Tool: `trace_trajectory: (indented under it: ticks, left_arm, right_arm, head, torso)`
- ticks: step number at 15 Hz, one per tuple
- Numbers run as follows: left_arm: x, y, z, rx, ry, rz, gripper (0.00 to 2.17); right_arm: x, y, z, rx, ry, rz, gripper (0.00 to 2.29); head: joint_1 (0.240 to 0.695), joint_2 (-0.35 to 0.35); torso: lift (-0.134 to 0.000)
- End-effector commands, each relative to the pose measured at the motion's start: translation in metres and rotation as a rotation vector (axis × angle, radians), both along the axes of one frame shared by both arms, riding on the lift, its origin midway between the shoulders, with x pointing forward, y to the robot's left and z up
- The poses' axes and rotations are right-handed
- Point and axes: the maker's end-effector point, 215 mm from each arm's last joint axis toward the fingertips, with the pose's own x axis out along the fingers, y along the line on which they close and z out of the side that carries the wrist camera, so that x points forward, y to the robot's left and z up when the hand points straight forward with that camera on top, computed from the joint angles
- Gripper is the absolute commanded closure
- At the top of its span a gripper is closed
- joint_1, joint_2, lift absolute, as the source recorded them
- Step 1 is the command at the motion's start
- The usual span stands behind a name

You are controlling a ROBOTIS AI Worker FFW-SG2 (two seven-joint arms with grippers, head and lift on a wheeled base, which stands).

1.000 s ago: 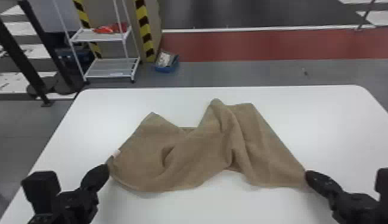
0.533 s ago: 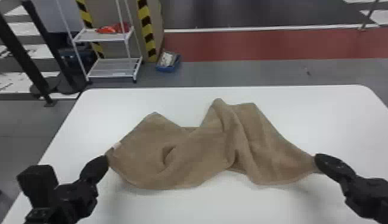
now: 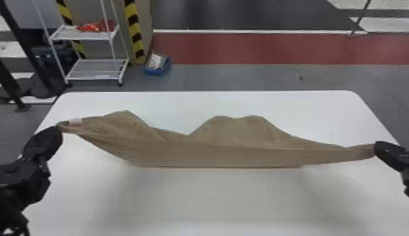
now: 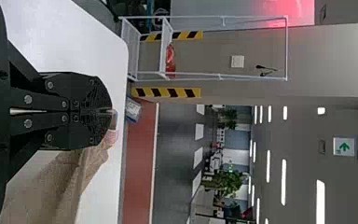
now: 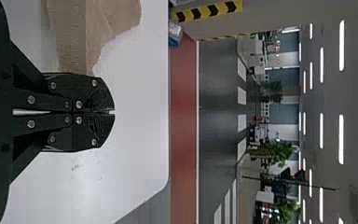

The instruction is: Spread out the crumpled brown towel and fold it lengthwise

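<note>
No words or numbers I can read. In my left wrist view: white sign (image 4: 344,146) with a green arrow, high up on a grey surface (image 4: 340,116), wall or ceiling, can't tell which. Pale tag (image 3: 76,122) on my brown towel (image 3: 213,153), left end: print not legible.

Big indoor hall, workshop or lab type, can't tell which. Painted floor: red strip (image 3: 275,48), dark lane (image 5: 216,93), white bars (image 5: 241,95). Hazard tape (image 3: 134,28) beside white rack (image 3: 96,69). Ceiling lights (image 4: 284,182) in rows, green arrow sign (image 4: 344,146), plants (image 4: 230,183) far off. Plain white counter (image 3: 238,201).
</note>
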Motion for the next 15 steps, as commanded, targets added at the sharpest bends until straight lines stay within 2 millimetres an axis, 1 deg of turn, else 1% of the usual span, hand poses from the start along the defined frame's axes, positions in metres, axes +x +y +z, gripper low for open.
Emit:
trace_trajectory:
  ticks: [1, 2, 3, 4, 5, 6, 8, 9, 10, 12, 13, 14, 15]
  left_arm:
    - [0.001, -0.003, 0.000, 0.004, 0.005, -0.009, 1.35]
    - [0.001, -0.008, -0.005, -0.004, 0.016, -0.018, 1.35]
    - [0.002, -0.013, -0.011, -0.012, 0.025, -0.026, 1.35]
    - [0.001, -0.016, -0.015, -0.017, 0.030, -0.031, 1.35]
    - [0.001, -0.019, -0.018, -0.020, 0.035, -0.037, 1.35]
    - [0.001, -0.021, -0.018, -0.018, 0.037, -0.040, 1.35]
    - [-0.001, -0.023, -0.023, -0.020, 0.047, -0.041, 1.35]
    - [-0.002, -0.024, -0.024, -0.021, 0.049, -0.042, 1.35]
    - [-0.002, -0.026, -0.026, -0.022, 0.053, -0.045, 1.35]
    - [-0.002, -0.031, -0.029, -0.015, 0.058, -0.053, 1.35]
    - [-0.002, -0.032, -0.033, -0.007, 0.064, -0.054, 1.35]
    - [-0.003, -0.032, -0.035, -0.007, 0.069, -0.054, 1.35]
    - [-0.004, -0.032, -0.037, -0.007, 0.072, -0.053, 1.35]
  right_arm:
    - [-0.005, -0.022, -0.009, 0.004, 0.046, -0.025, 1.36]
    - [-0.007, -0.018, -0.020, -0.002, 0.071, -0.021, 1.36]
    - [-0.007, -0.005, -0.039, 0.001, 0.106, -0.004, 1.36]
    - [-0.006, 0.004, -0.057, 0.011, 0.134, 0.000, 1.35]
    - [-0.004, 0.013, -0.069, 0.027, 0.148, 0.006, 1.33]
    - [-0.005, 0.023, -0.081, 0.054, 0.163, 0.017, 1.14]
    - [-0.008, 0.049, -0.099, 0.095, 0.188, 0.058, 1.10]
    - [-0.009, 0.055, -0.105, 0.098, 0.198, 0.065, 1.10]
    - [-0.011, 0.063, -0.112, 0.104, 0.211, 0.072, 0.98]
    - [-0.014, 0.068, -0.119, 0.111, 0.222, 0.071, 0.39]
    - [-0.016, 0.070, -0.120, 0.116, 0.221, 0.072, 0.22]
    - [-0.018, 0.069, -0.119, 0.114, 0.214, 0.072, 0.12]
    - [-0.023, 0.064, -0.116, 0.106, 0.202, 0.066, 0.11]
  head:
    - [0.695, -0.067]
    - [0.695, -0.083]
    - [0.695, -0.094]
    - [0.695, -0.100]
    - [0.695, -0.099]
    - [0.695, -0.096]
    - [0.695, -0.073]
    - [0.695, -0.064]
    - [0.695, -0.052]
    - [0.695, -0.027]
    - [0.695, -0.023]
    - [0.695, -0.021]
    - [0.695, -0.021]
  torso:
    - [-0.128]
    - [-0.128]
    - [-0.128]
    - [-0.128]
    - [-0.128]
    - [-0.128]
    - [-0.128]
    - [-0.128]
    - [-0.128]
    - [-0.128]
    - [-0.128]
    - [-0.128]
    - [-0.128]
